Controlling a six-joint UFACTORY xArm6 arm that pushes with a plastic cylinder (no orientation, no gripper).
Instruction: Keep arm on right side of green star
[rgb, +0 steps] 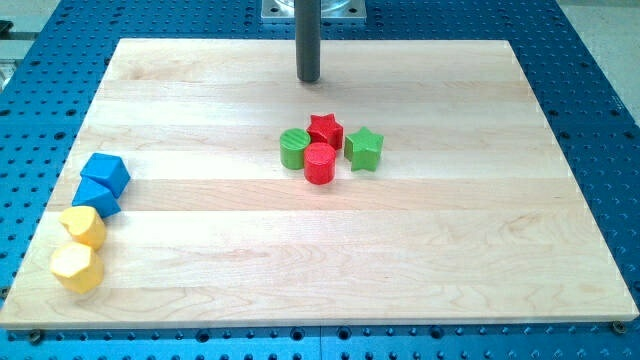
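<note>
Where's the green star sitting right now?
The green star sits near the board's middle, at the right end of a small cluster, just right of the red star and red cylinder. My tip is toward the view's top-left of it.

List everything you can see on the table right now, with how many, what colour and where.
green star: one, green, right end of the centre cluster
red star: one, red, top of the cluster
red cylinder: one, red, bottom of the cluster
green cylinder: one, green, left end of the cluster
blue blocks: two, blue, near the view's left edge, one just below the other
yellow blocks: two, yellow, below the blue ones, the second lowest
wooden board: one, light wood, on a blue perforated table
my tip: one, dark rod, above the cluster, up-left of the green star
</note>
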